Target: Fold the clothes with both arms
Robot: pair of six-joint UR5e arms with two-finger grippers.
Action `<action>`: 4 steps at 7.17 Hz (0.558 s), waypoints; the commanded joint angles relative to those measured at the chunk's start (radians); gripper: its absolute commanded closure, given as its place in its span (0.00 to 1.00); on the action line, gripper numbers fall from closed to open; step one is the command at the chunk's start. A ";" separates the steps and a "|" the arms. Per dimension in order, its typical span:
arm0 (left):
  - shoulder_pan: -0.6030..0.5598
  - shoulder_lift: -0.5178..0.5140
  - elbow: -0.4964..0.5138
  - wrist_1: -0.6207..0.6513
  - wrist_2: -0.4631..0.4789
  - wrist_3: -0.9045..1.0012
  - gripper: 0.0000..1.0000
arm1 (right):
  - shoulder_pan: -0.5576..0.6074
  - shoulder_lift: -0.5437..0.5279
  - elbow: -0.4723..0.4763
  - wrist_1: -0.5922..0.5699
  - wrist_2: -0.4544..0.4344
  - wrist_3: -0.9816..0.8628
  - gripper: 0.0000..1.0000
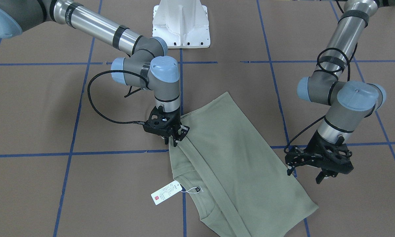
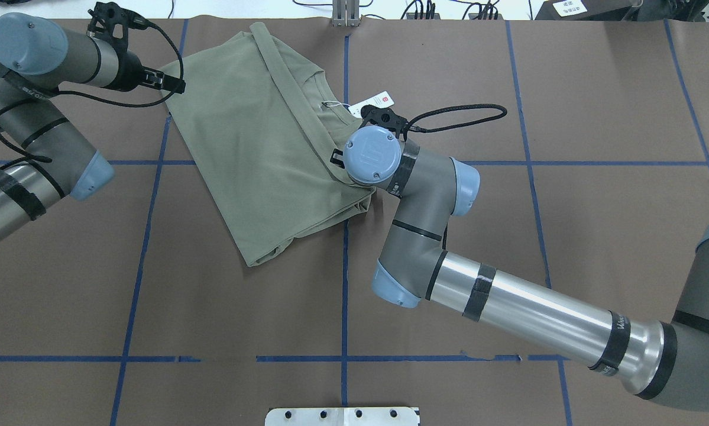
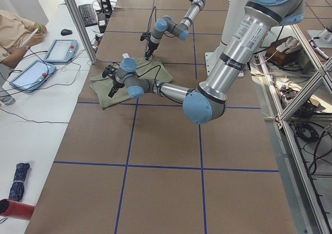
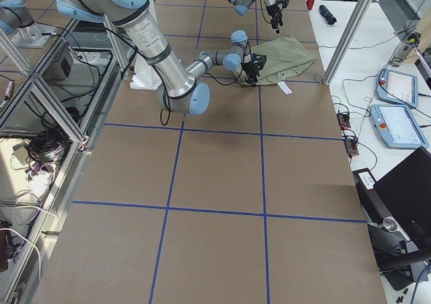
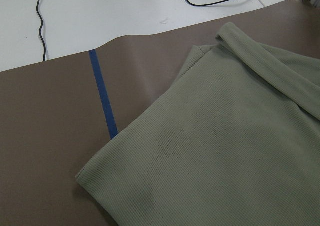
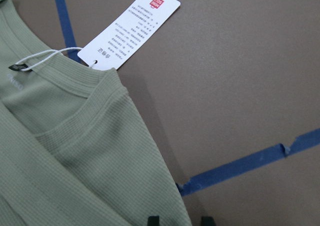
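Tabletop [image 1: 36,105]: brown sheet with blue tape lines [image 1: 75,131] in a grid. White pedestal [image 1: 181,23] sits on the robot side. White bench [image 3: 31,120] runs along the operators' edge and carries two tablet-style pendants [image 3: 31,74], a keyboard [image 3: 88,13] and loose cables. A person's arm [image 3: 15,29] rests at its far end. Aluminium frame posts stand at the bench edge.

Obstructions: in the overhead view the right arm [image 2: 508,302] has its wrist directly over its own end effector and hides the shirt edge under it. A black cable [image 1: 92,98] loops off that wrist, clear of the cloth.

Shirt [image 1: 237,158]: sage green, folded into a rough rectangle. It lies flat, skewed to the grid, between the two end effectors. A folded band of fabric runs diagonally away from the right end effector [image 1: 176,140]. Collar and white hang tag [image 1: 166,192] are just past that end effector, on the side away from the pedestal. The tag lies on bare tabletop, tied on by a white string.

Right end effector: pointing down at the shirt's edge and released. In the wrist view the fingertips [image 6: 152,220] stand apart, one over ribbed fabric, the other over tabletop, with the shirt edge between them. Contact with the cloth: cannot tell.

Left end effector [image 1: 291,169]: at the opposite long edge, tips well above the fabric near a corner. Its wrist view shows that corner and no fingers. Released or clenched: cannot tell.
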 commanded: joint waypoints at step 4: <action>0.000 0.000 0.000 -0.002 0.000 -0.001 0.00 | -0.001 -0.057 0.171 -0.137 0.000 -0.001 1.00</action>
